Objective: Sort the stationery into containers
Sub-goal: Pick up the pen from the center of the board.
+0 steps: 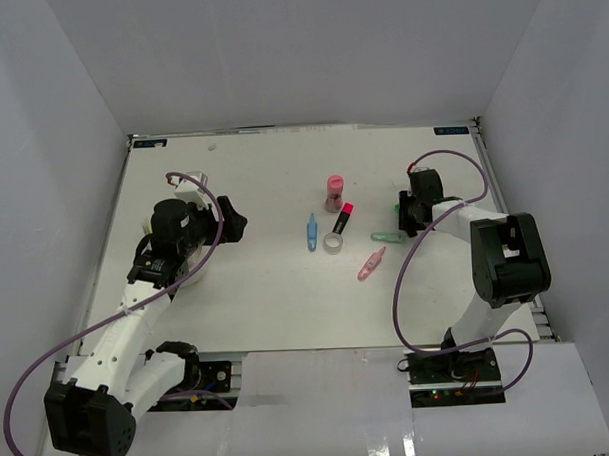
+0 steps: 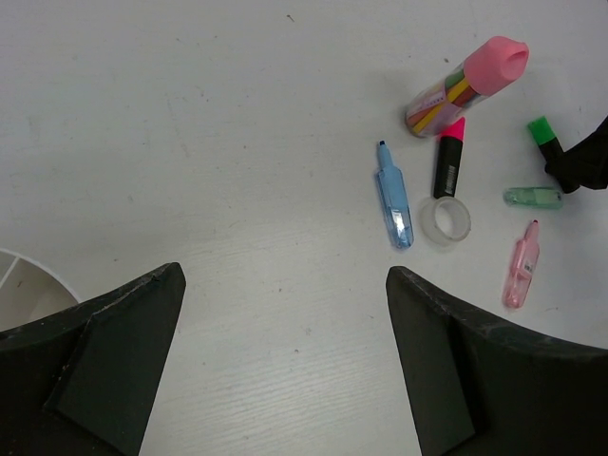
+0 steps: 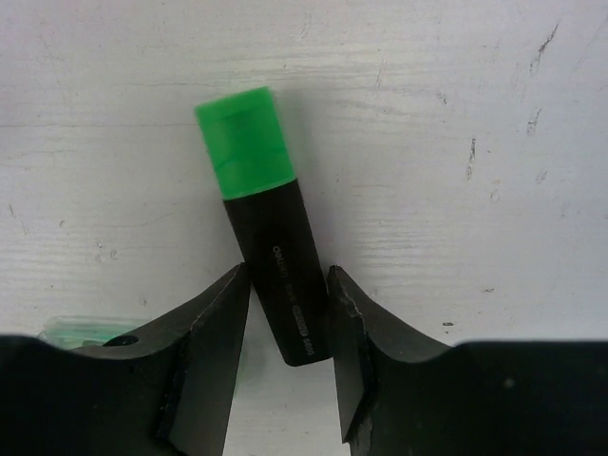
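— White worktop (image 1: 267, 289), white bowl (image 2: 24, 285) on its left side. And the left fingers (image 2: 104, 361)?
— Spread wide, empty, beside the bowl.
— And the right fingers (image 3: 204, 351)?
— Pinching the green-capped highlighter (image 3: 271, 247), which lies on the worktop's right side.

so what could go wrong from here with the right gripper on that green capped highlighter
1. The right gripper pinches the green-capped highlighter near its tail, away from the cap, so it may pivot or slip on lifting.
2. A small clear green piece lies right beside one finger and could get knocked.
3. The white bowl sits across the table by the left gripper, so the carry is long and the arms might crowd.
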